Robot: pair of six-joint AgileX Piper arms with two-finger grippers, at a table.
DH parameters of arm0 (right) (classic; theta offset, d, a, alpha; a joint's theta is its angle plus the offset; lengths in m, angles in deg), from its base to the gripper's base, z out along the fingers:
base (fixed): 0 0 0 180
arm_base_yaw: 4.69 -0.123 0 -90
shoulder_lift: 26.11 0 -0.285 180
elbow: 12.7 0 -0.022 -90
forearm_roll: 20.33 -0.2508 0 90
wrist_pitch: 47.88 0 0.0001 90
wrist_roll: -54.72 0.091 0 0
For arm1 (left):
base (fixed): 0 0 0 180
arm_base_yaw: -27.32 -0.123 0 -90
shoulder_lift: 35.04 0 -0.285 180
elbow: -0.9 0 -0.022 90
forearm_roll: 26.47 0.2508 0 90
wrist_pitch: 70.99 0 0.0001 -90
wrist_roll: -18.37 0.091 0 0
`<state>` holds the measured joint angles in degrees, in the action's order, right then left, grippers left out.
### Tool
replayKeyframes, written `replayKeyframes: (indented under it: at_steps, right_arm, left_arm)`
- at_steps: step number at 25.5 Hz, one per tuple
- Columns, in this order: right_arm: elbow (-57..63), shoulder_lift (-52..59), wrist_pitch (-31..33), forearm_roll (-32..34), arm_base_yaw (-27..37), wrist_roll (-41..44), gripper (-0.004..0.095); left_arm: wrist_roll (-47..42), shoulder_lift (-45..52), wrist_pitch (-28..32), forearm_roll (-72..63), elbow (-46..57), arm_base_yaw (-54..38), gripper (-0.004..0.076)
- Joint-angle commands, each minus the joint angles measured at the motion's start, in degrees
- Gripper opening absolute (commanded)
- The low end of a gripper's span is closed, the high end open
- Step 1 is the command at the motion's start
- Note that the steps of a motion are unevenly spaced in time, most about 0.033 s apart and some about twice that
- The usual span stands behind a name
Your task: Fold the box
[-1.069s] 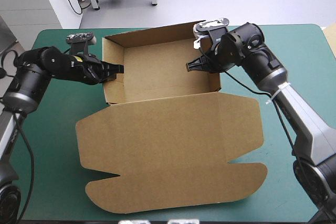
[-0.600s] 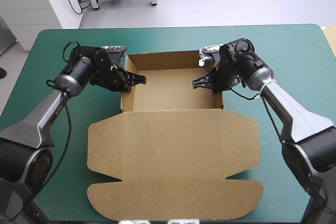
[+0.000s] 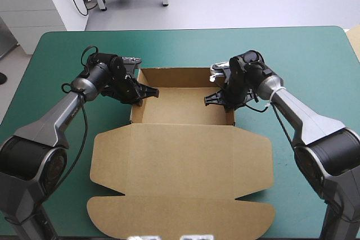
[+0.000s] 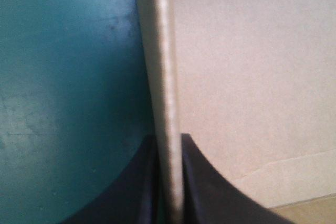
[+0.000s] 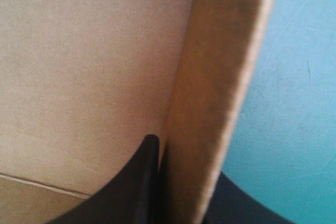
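My arms work over a table (image 3: pixel 315 60) with a teal-green cover. The brown box (image 3: pixel 183 113) sits at its middle, spanned between my two pincers. Its biggest part is the lid (image 3: pixel 180 178), which lies flat and unfolded on the cover on the near side of both pincers, with its rounded flaps toward the table's near edge. Beyond the lid stands the open tray (image 3: pixel 169 76), walls up, its floor directly between my pincers.

My left pincer (image 3: pixel 147 91) reaches over the tray's left side wall (image 4: pixel 160 51) and is clamped on it. Seen along my left wrist, the wall's top edge runs straight ahead from between the two black fingers (image 4: pixel 126 192). They press on it from either side, one on the outer face above the teal-green cover and the other on the inner face above the tray floor.

My right pincer (image 3: pixel 212 98) straddles the right side wall (image 5: pixel 210 77) but is opening. Along that wrist, one black finger (image 5: pixel 142 182) lies against the wall's inner face with its tip touching the board. The other is mostly hidden behind the wall on the cover side. The gap between them is wider than the board.

The two pincers point toward each other across the tray, well apart, with the tray's far wall just beyond them.
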<state>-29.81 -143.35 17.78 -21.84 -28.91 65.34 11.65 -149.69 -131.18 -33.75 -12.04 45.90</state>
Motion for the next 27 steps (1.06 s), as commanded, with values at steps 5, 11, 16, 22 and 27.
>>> replayKeyframes:
  at_steps: [5, 11, 16, 22, 27]
  right_arm:
    - [-7.83, 3.20, 2.50, 4.20, -0.24, -0.40, 0.0475]
    - [-13.21, 3.53, 5.71, 6.64, -0.24, -0.40, 0.0476]
    - [-15.36, 4.14, 5.71, 6.09, -0.24, -0.68, 0.0466]
    - [-16.14, 4.75, 5.71, 5.16, -0.24, -1.89, 0.0466]
    - [-16.14, 4.86, 5.71, 4.51, -0.12, -1.89, 0.0466]
  left_arm:
    - [1.55, 2.66, 0.52, -1.45, -5.38, 0.44, 0.0421]
    - [1.55, 2.66, -6.05, 0.27, -13.66, 0.44, 0.0426]
    - [1.55, 2.66, -12.64, 4.20, -20.71, 0.44, 0.0424]
    - [1.55, 4.82, -13.72, 4.56, -26.21, 0.44, 0.0347]
    - [5.13, 9.76, -13.72, 5.94, -26.09, 0.44, 0.0032]
